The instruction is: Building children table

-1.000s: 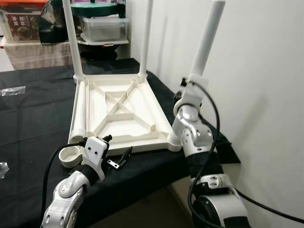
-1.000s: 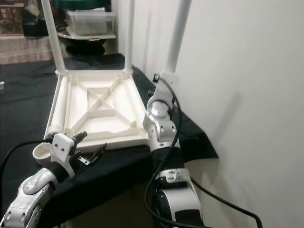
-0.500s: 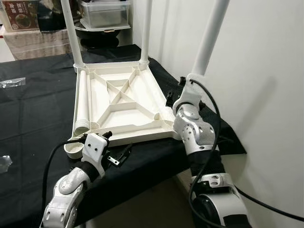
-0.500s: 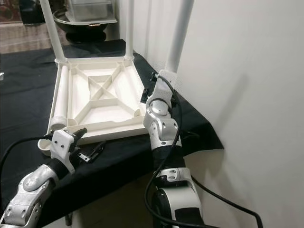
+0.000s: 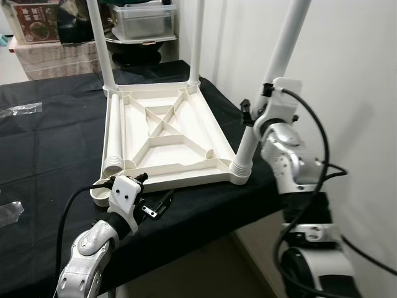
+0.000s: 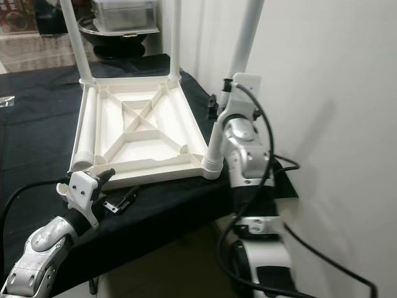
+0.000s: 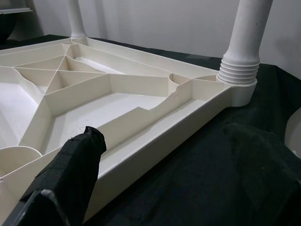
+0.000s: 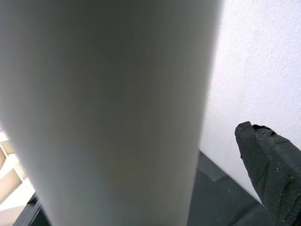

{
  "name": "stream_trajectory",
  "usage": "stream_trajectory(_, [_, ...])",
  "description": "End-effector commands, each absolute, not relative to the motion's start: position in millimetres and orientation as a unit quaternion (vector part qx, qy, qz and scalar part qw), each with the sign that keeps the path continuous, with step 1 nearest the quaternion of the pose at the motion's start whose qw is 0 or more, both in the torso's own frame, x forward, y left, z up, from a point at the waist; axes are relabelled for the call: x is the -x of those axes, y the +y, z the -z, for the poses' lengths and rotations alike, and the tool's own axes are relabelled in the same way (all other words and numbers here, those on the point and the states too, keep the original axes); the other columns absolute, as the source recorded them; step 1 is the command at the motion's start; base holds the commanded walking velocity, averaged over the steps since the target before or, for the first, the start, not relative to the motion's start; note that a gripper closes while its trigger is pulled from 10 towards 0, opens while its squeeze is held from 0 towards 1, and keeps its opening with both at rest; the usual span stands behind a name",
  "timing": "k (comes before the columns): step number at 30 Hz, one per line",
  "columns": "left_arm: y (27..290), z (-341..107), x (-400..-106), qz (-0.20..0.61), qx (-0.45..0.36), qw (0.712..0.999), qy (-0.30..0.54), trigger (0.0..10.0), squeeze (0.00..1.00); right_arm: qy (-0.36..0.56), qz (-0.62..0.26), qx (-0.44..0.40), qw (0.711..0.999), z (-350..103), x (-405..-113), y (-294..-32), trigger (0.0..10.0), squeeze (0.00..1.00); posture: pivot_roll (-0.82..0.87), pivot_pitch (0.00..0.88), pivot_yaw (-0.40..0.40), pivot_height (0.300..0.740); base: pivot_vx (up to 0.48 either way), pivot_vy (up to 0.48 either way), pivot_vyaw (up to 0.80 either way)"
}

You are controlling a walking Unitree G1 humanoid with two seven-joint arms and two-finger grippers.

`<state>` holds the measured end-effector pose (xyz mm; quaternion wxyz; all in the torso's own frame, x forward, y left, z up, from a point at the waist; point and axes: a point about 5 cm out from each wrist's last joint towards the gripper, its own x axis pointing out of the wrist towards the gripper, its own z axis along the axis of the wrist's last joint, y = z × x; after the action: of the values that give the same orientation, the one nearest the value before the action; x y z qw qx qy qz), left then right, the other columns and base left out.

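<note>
The right gripper (image 5: pixel 251 113) is open around the near-right leg (image 5: pixel 273 81), standing in its corner socket of the upturned tabletop (image 5: pixel 162 133) on the black cloth (image 5: pixel 49 143). If it isn't seated, it may tip. The left gripper (image 5: pixel 155 205) rests slightly open and empty at the near rim. The wall (image 5: pixel 353 93) crowds the right arm; a loose leg (image 5: pixel 113 133) lies along the left rim.

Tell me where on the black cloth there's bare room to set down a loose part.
The widest free patch is the black cloth left of the upturned tabletop, between the wrapper and the plastic scrap. The near edge is crowded: left gripper, fourth leg lying in the top, right gripper at the corner leg.
</note>
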<state>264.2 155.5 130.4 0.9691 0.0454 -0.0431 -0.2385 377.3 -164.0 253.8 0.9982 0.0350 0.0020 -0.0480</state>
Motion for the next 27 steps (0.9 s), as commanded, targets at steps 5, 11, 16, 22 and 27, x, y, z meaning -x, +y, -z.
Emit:
stream_trajectory(5, [154.4, -128.3, -263.7, 0.245, -0.047, 0.968, -0.040, 10.0, 0.00, -0.020, -0.008, -0.027, 0.999, -268.5, -379.8, -171.0, 10.0, 1.00, 0.01, 0.000, -0.090, 0.740, 0.000, 0.000, 0.00])
stream_trajectory(11, [155.6, -128.9, -263.5, 0.246, -0.049, 0.967, -0.040, 10.0, 0.00, -0.041, -0.107, -0.040, 0.993, -283.5, -379.3, -171.1, 10.0, 0.13, 0.01, 0.000, -0.088, 0.740, 0.000, 0.000, 0.00])
stream_trajectory(16, [154.5, -128.8, -263.7, 0.249, -0.049, 0.966, -0.040, 10.0, 0.00, -0.057, -0.166, -0.033, 0.984, -291.8, -381.4, -175.2, 10.0, 0.00, 0.01, 0.000, -0.084, 0.740, 0.000, 0.000, 0.00])
stream_trajectory(22, [155.3, -128.8, -263.7, 0.248, -0.050, 0.967, -0.040, 10.0, 0.00, -0.045, -0.231, -0.009, 0.972, -288.7, -386.5, -184.7, 10.0, 0.00, 0.02, 0.000, -0.091, 0.740, 0.000, 0.000, 0.00])
stream_trajectory(27, [156.4, -128.5, -262.8, 0.246, -0.052, 0.967, -0.040, 10.0, 0.00, -0.032, -0.280, 0.003, 0.960, -278.2, -388.2, -191.3, 10.0, 0.00, 0.03, 0.000, -0.098, 0.740, 0.000, 0.000, 0.00])
